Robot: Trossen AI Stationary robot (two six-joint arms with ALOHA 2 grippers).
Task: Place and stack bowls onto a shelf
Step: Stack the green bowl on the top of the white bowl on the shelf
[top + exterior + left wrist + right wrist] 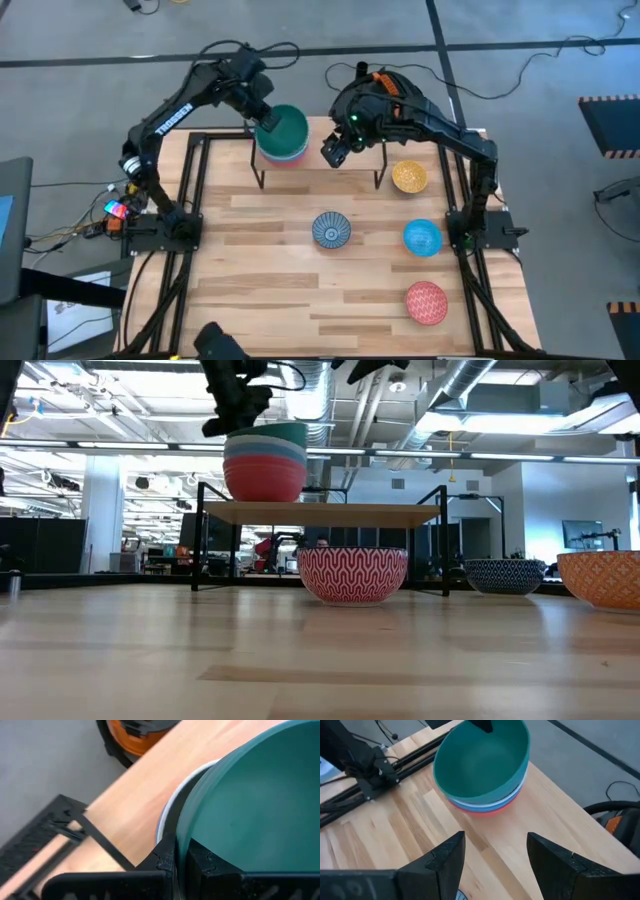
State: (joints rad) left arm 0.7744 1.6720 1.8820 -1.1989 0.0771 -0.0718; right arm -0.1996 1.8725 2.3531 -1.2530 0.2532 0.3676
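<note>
Left gripper pinches the green bowl's rim atop the stack on the shelf; right gripper hovers nearby, partly open, empty.

A stack of bowls, green on top, is sitting on the shelf at upper left; a pink-red patterned bowl is resting on the counter at centre.
</note>
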